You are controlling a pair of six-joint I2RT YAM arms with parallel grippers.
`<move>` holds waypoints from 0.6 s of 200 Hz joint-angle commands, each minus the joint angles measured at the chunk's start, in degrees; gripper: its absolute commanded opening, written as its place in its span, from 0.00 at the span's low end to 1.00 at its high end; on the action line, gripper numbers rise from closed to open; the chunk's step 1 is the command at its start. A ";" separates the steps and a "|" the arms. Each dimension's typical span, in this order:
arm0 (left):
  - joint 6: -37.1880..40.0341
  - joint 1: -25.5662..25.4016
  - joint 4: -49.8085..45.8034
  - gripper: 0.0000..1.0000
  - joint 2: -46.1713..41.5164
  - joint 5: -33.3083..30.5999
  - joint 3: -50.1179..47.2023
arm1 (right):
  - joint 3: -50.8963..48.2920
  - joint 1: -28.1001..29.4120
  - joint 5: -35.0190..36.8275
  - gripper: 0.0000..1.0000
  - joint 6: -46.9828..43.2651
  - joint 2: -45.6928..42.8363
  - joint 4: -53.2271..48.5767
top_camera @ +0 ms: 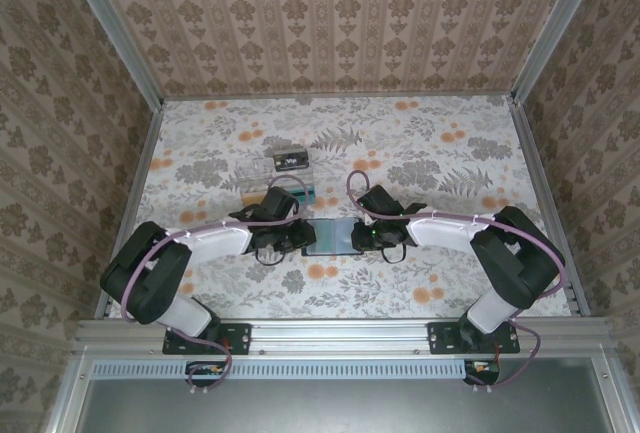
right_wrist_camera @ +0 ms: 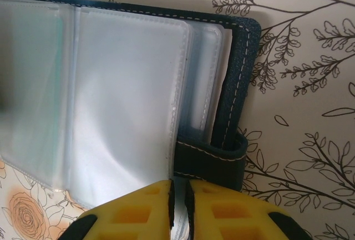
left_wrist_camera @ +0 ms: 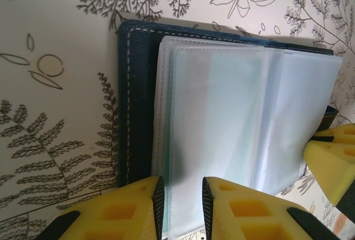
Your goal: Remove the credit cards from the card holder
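Observation:
The card holder (top_camera: 330, 236) lies open and flat at mid-table, its navy cover (left_wrist_camera: 136, 112) under a fan of clear sleeves (left_wrist_camera: 233, 112). My left gripper (top_camera: 300, 238) sits at its left end. Its jaws (left_wrist_camera: 183, 195) stand a little apart over the sleeves' edge, gripping nothing that I can see. My right gripper (top_camera: 357, 237) is at the right end beside the closing tab (right_wrist_camera: 213, 159). Its jaws (right_wrist_camera: 178, 195) are slightly apart at the edge of one clear sleeve (right_wrist_camera: 127, 101). The credit cards are in view behind my left gripper; only a faint green tint shows through the left sleeves.
A clear plastic tray (top_camera: 272, 179) stands just behind the left gripper, with a small dark-and-white card (top_camera: 289, 160) at its far side. Patterned walls enclose the table on three sides. A yellow finger of the right gripper (left_wrist_camera: 333, 162) shows in the left wrist view.

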 commanded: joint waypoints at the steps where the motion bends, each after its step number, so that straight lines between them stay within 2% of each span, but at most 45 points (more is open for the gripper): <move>1: 1.22 -0.40 1.32 0.27 1.08 1.76 1.50 | -1.21 0.45 1.11 0.19 0.83 1.55 -1.33; 43: 0.98 -0.99 3.22 0.32 3.15 3.40 1.90 | -0.96 0.43 0.65 0.19 0.94 2.53 -1.15; 69: 0.68 -1.36 4.76 0.42 3.94 4.55 1.93 | -0.86 0.43 0.54 0.19 0.95 2.64 -1.20; 89: 1.07 -1.76 4.98 0.54 3.47 4.84 2.85 | -0.82 0.47 0.51 0.19 0.93 2.73 -1.13; 120: 1.82 -2.34 4.79 0.58 3.28 5.50 4.85 | -0.77 0.47 0.51 0.19 1.03 3.02 -1.16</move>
